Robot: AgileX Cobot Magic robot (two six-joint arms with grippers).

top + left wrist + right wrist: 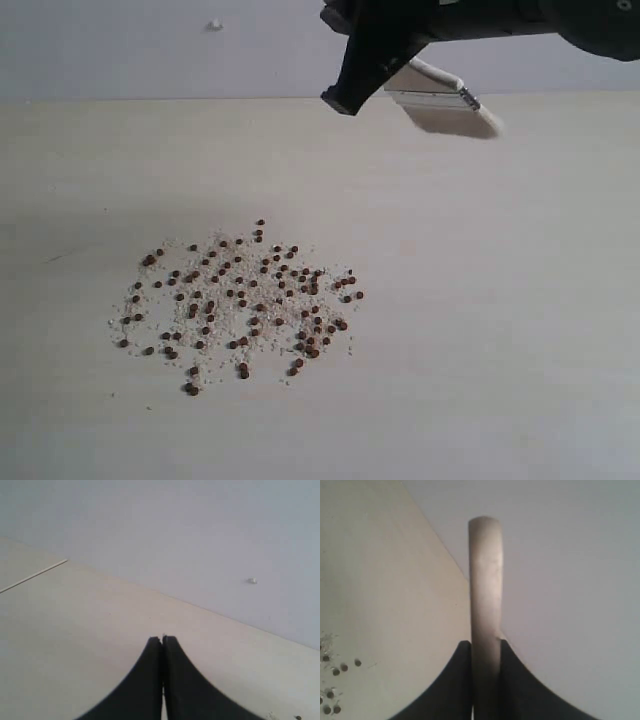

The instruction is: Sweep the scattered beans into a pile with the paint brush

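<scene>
The beans (235, 300) lay scattered, unpiled, with the paint brush (445, 108) held clear of the table (520, 360) well beyond them in the right gripper's (486, 647) narrow clamp, so it wanted lowering bristles-down outside their edge, then inward strokes; the left gripper (162, 641) sat closed, empty.

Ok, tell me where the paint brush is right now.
In the exterior view the paint brush is at the top, right of centre, clamped in the right fingers near the far edge of the table, beyond and right of the beans.
</scene>
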